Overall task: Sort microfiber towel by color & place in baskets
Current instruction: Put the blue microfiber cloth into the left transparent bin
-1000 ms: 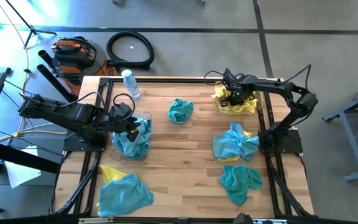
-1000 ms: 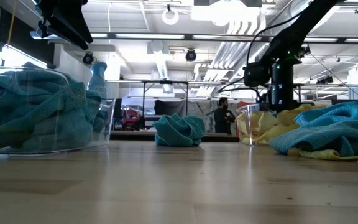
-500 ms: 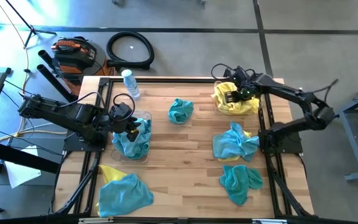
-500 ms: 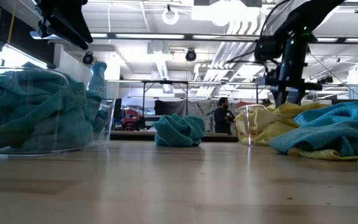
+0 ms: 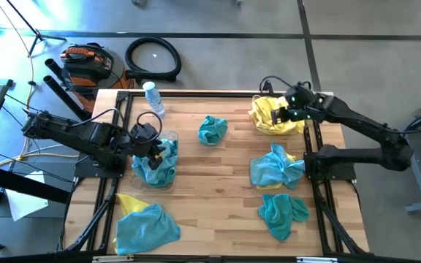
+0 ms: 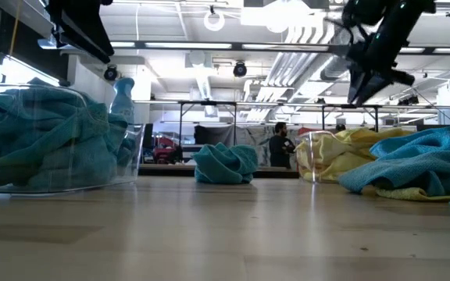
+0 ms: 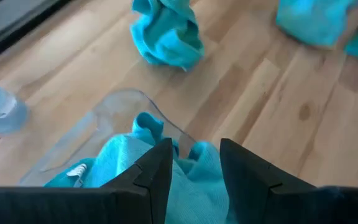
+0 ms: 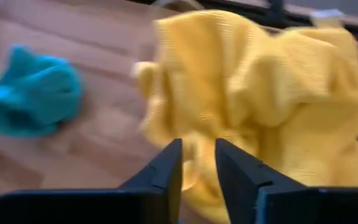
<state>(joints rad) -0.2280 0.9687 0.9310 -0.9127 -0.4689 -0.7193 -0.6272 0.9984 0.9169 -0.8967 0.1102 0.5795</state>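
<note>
Teal towels fill the left basket. My left gripper hangs open just above them, touching nothing. Yellow towels lie heaped in the basket at the far right. My right gripper is open and empty, raised above that heap. Loose towels rest on the table: a teal one at far centre, a teal-over-yellow pile, a teal one near right, and teal on yellow near left.
A clear water bottle stands at the far left corner, behind the left basket. Bare wood lies across the table's middle. The arm bases and frame rails run along both side edges. A person stands far off in the room.
My right gripper has risen out of the yellow heap in the far right basket and drawn toward the table's right edge, its arm swinging outward. The yellow towels stay in the basket.
</note>
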